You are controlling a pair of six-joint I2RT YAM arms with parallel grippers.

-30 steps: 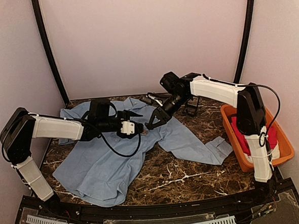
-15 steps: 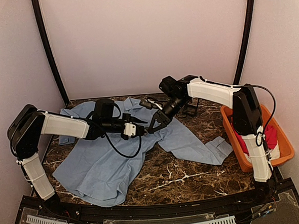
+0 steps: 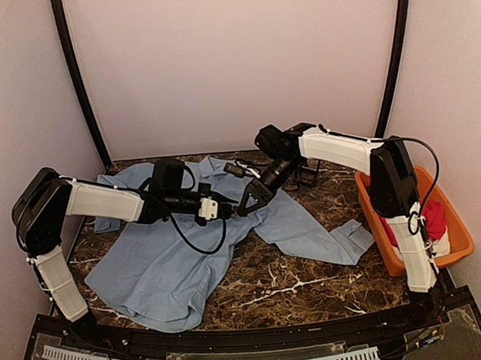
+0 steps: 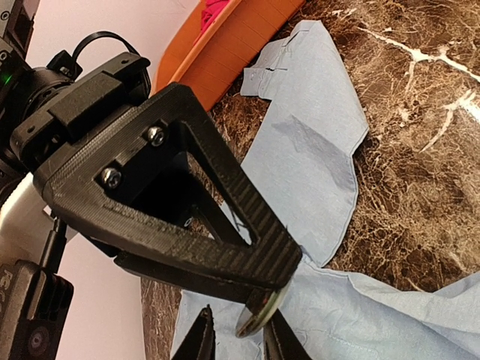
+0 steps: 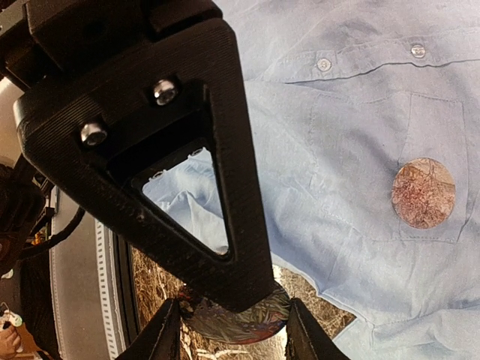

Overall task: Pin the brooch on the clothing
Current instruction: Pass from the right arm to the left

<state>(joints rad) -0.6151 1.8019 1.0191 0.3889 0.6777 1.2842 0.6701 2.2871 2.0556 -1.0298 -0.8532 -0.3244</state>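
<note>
The light blue shirt (image 3: 164, 266) lies spread on the marble table. My right gripper (image 3: 246, 202) is shut on the brooch (image 5: 236, 319), a round flat disc with a mottled face, and holds it just above the shirt's front. My left gripper (image 3: 228, 207) meets it tip to tip. In the left wrist view my left gripper (image 4: 241, 341) is open, its two tips on either side of the brooch (image 4: 259, 315). One of the right fingers (image 4: 247, 217) fills that view. A round brown mottled patch (image 5: 424, 193) shows on the shirt's chest pocket.
An orange bin (image 3: 371, 209) with a red garment (image 3: 435, 217) stands at the right edge. A small black stand (image 3: 309, 173) sits behind the right gripper. A shirt sleeve (image 3: 342, 241) stretches towards the bin.
My left gripper has reached to the right and closed the gap to the right gripper. The right gripper has lowered slightly with the brooch. The shirt has not moved.
</note>
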